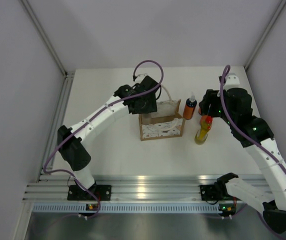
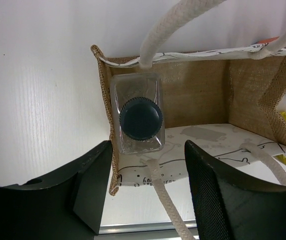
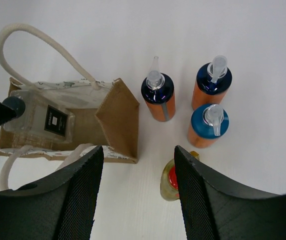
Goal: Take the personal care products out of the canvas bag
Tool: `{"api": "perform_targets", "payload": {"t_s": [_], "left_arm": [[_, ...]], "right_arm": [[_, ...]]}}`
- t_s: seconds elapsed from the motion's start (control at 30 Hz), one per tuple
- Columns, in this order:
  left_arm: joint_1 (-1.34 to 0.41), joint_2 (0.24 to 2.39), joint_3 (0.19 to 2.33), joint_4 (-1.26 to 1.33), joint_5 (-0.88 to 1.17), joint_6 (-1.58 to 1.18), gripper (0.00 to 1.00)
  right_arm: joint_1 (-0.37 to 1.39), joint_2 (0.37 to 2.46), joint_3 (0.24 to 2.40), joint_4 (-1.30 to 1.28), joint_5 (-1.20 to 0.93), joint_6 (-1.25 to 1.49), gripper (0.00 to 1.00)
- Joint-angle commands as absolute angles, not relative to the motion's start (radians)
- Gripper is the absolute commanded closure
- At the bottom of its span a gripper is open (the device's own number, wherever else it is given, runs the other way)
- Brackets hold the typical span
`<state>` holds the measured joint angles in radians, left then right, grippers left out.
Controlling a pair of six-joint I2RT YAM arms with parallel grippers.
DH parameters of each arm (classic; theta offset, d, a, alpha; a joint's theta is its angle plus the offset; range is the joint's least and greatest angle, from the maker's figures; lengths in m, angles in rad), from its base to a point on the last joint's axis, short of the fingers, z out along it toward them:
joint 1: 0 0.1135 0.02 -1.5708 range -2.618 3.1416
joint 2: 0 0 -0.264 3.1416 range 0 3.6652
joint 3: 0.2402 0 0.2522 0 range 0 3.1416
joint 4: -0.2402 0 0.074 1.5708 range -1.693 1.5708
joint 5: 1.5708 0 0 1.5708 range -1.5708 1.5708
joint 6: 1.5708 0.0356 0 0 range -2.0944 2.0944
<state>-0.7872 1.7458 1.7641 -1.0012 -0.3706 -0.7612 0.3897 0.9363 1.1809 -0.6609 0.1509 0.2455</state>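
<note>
The canvas bag (image 1: 161, 129) stands mid-table and holds the pale bottle with the dark grey cap (image 2: 140, 118), upright against the bag's left wall (image 2: 198, 90). My left gripper (image 2: 148, 196) is open just above the bag's left end (image 1: 144, 102), apart from the bottle. Outside the bag, to its right, stand two orange bottles with dark blue upper parts, one with a light-blue upper part and the amber red-capped bottle (image 3: 175, 180) (image 1: 203, 130). My right gripper (image 3: 138, 196) is open and empty above them (image 1: 210, 107). The right wrist view also shows the bag (image 3: 120, 120).
White rope handles (image 2: 168, 25) (image 3: 38, 37) arch over the bag's mouth, one crossing between my left fingers. An aluminium rail (image 1: 143, 190) runs along the table's near edge. Grey walls and frame posts (image 1: 45, 37) close in the sides.
</note>
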Motion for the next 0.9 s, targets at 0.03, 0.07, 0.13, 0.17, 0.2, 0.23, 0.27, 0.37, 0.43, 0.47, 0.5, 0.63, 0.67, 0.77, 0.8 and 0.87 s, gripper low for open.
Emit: {"api": "perform_targets", "payload": {"t_s": [0.03, 0.07, 0.13, 0.17, 0.2, 0.23, 0.27, 0.37, 0.43, 0.47, 0.5, 0.63, 0.67, 0.77, 0.8, 0.87], "left_arm": [[-0.787, 1.747, 1.769, -1.019, -0.4, -0.807, 0.36], [-0.787, 1.749, 1.766, -1.017, -0.4, -0.807, 0.36], [-0.787, 1.755, 1.755, -1.017, -0.391, -0.811, 0.36], [-0.787, 1.758, 1.755, -1.017, -0.39, -0.813, 0.36], [-0.787, 1.761, 1.755, -1.017, -0.39, -0.815, 0.36], [-0.787, 1.764, 1.756, -1.017, -0.39, -0.818, 0.36], [-0.787, 1.767, 1.756, -1.017, -0.39, -0.819, 0.36], [-0.787, 1.782, 1.766, -1.012, -0.382, -0.818, 0.37], [-0.787, 1.79, 1.766, -1.012, -0.377, -0.818, 0.37], [-0.787, 1.795, 1.764, -1.014, -0.377, -0.819, 0.37], [-0.787, 1.796, 1.764, -1.014, -0.376, -0.821, 0.37], [-0.787, 1.804, 1.761, -1.014, -0.377, -0.824, 0.37], [-0.787, 1.804, 1.758, -1.014, -0.379, -0.825, 0.37], [-0.787, 1.809, 1.755, -1.015, -0.383, -0.828, 0.37], [-0.787, 1.809, 1.753, -1.015, -0.385, -0.83, 0.37], [-0.787, 1.807, 1.747, -1.015, -0.387, -0.83, 0.37]], "right_arm": [[0.388, 0.931, 1.227, -0.683, 0.138, 0.218, 0.44], [0.388, 0.933, 1.229, -0.683, 0.137, 0.215, 0.43], [0.387, 0.934, 1.23, -0.681, 0.132, 0.21, 0.43], [0.387, 0.937, 1.233, -0.683, 0.129, 0.209, 0.43], [0.388, 0.937, 1.233, -0.683, 0.126, 0.206, 0.43], [0.387, 0.937, 1.235, -0.683, 0.124, 0.206, 0.44], [0.388, 0.939, 1.235, -0.683, 0.123, 0.203, 0.43], [0.387, 0.94, 1.235, -0.683, 0.117, 0.196, 0.44], [0.387, 0.939, 1.233, -0.683, 0.115, 0.195, 0.43], [0.388, 0.939, 1.232, -0.68, 0.115, 0.195, 0.43], [0.388, 0.937, 1.232, -0.681, 0.114, 0.195, 0.43], [0.387, 0.93, 1.223, -0.681, 0.115, 0.193, 0.43], [0.388, 0.927, 1.22, -0.681, 0.118, 0.193, 0.43], [0.387, 0.925, 1.216, -0.681, 0.118, 0.193, 0.43], [0.388, 0.927, 1.216, -0.681, 0.118, 0.193, 0.43], [0.387, 0.927, 1.216, -0.681, 0.118, 0.193, 0.43]]}}
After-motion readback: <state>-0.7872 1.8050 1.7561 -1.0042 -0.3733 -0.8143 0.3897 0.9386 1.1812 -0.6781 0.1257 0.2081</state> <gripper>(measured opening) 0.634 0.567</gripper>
